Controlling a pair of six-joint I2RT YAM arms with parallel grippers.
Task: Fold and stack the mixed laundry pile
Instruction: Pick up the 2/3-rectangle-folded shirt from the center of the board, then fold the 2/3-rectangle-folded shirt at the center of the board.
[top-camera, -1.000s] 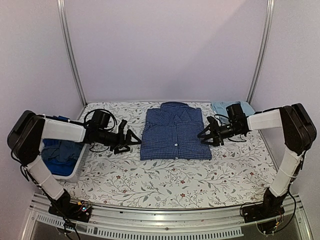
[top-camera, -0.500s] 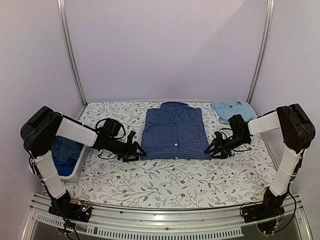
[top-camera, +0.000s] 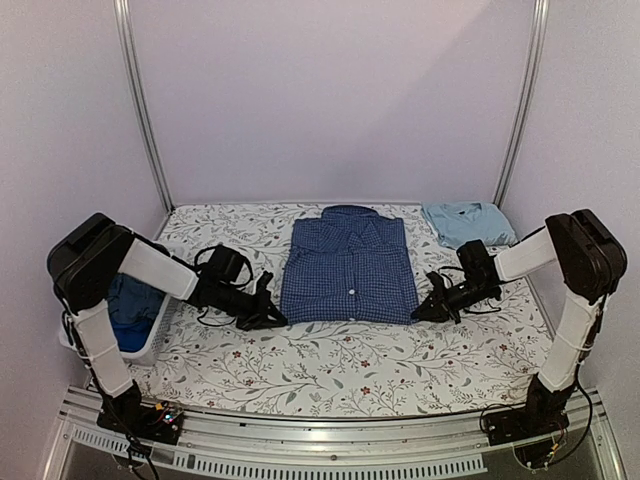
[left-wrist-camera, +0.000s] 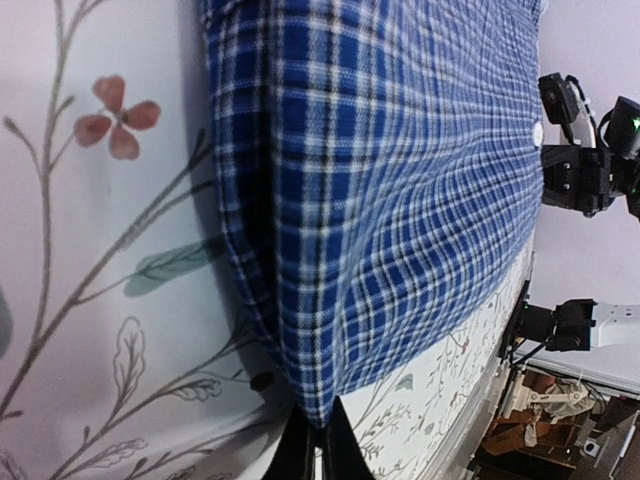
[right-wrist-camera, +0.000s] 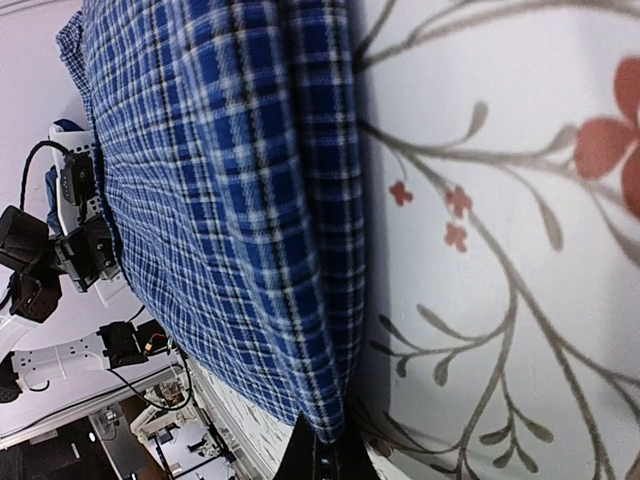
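A dark blue small-check collared shirt (top-camera: 348, 268) lies folded flat in the middle of the floral table. My left gripper (top-camera: 272, 318) is low on the table at the shirt's near left corner and shut on that corner of the check cloth (left-wrist-camera: 320, 405). At the near right corner my right gripper (top-camera: 420, 312) is likewise shut on the check cloth (right-wrist-camera: 330, 415). A folded light-blue shirt (top-camera: 467, 222) rests at the back right. A brighter blue piece (top-camera: 128, 305) lies inside the basket at the left.
A white plastic basket (top-camera: 158, 335) stands at the table's left edge, beside my left arm. Metal frame posts (top-camera: 140, 105) rise at the back corners, with plain walls behind. An aluminium rail (top-camera: 330, 445) runs along the near edge.
Both arms dropped down and toward the near edge, to the shirt's front corners. Each gripper went from open to shut on a corner of the check shirt.
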